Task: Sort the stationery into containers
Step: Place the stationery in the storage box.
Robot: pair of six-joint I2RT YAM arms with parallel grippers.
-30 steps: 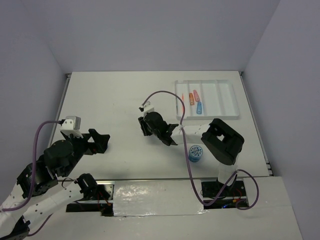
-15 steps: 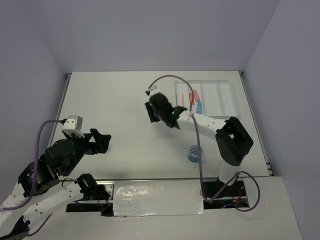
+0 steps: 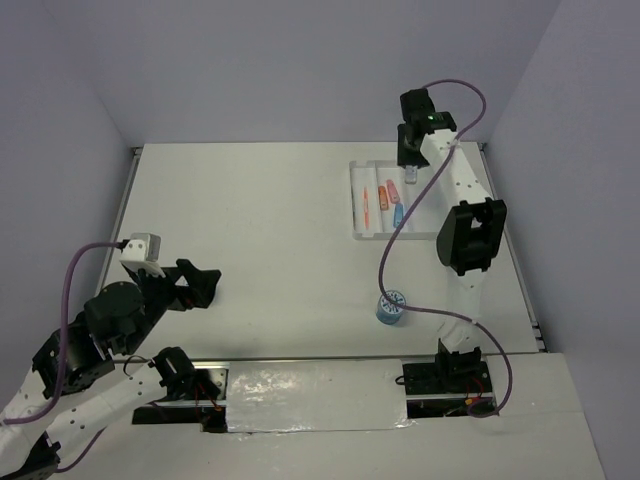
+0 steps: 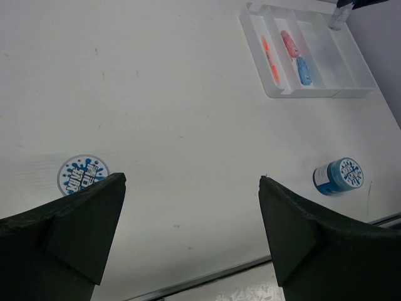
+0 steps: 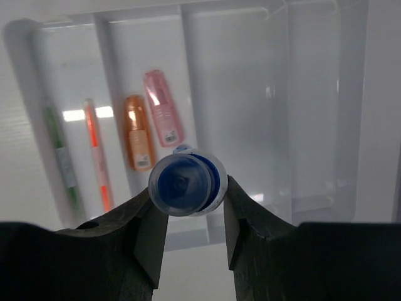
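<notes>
Blue-capped bottle [image 5: 187,183] sits pinched in your right arm's jaws, over the white tray [image 5: 238,75] at the far right corner of the desk [image 3: 250,230]; pink capsule [image 5: 164,106] and orange capsule [image 5: 139,139] lie inside. Your left arm's jaws gape wide, empty, by the near left edge

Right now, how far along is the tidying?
Done: two pens and three capsule pieces lie in the tray. In hand: the right gripper holds the blue-capped bottle over it. Left: a blue roll and a second roll on the table; the left gripper is open.
</notes>
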